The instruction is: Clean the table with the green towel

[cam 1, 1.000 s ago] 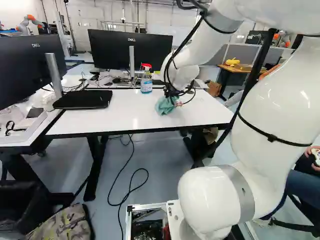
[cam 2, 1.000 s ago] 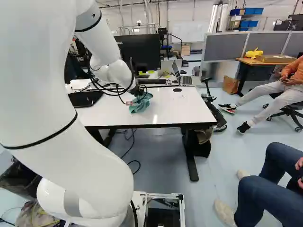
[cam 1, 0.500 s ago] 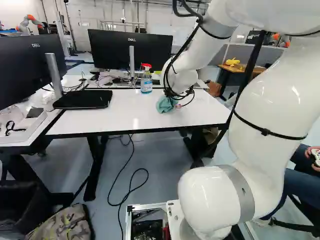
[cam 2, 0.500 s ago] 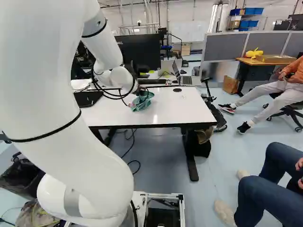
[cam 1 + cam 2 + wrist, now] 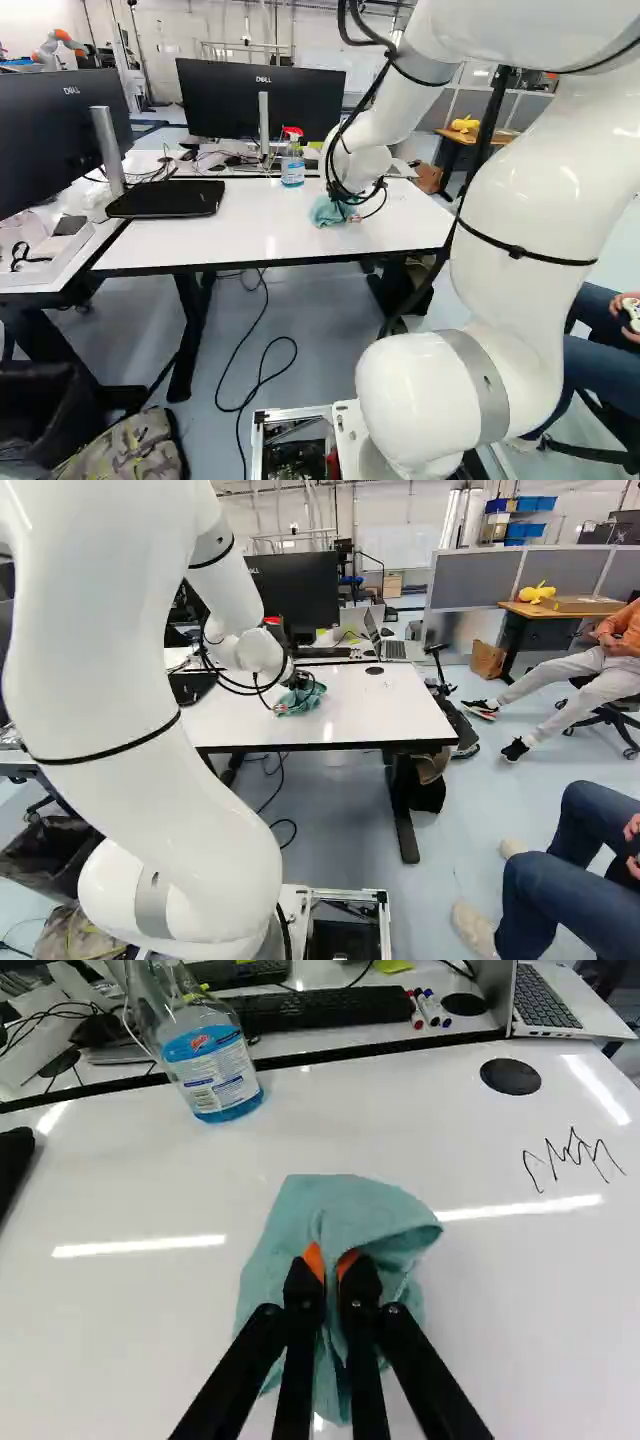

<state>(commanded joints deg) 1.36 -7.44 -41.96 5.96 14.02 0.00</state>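
In the right base view my gripper [image 5: 298, 677] is at the white table [image 5: 385, 712], partly hidden by cables and the wrist. The green towel [image 5: 308, 697] bunches up beneath it on the tabletop. Seen from the wrist, the gripper [image 5: 331, 1268] is shut on a fold of the towel [image 5: 345, 1200], which spreads out around both fingers. A black squiggle [image 5: 572, 1160] marks the table surface [image 5: 480, 1340], off to one side of the towel and apart from it.
A spray bottle [image 5: 210, 1055] of blue liquid stands beyond the towel. Behind the table's far edge are a keyboard [image 5: 330, 1008], markers [image 5: 428, 1010] and a laptop [image 5: 545, 1000]. A monitor [image 5: 262, 100] rises behind. A person's legs [image 5: 570, 880] are at the right base view's right.
The arm has shifted a little against its lowest joint, and the wrist has lowered slightly. The towel has moved along with the gripper and now sits flatter against the table. The base has stayed put.
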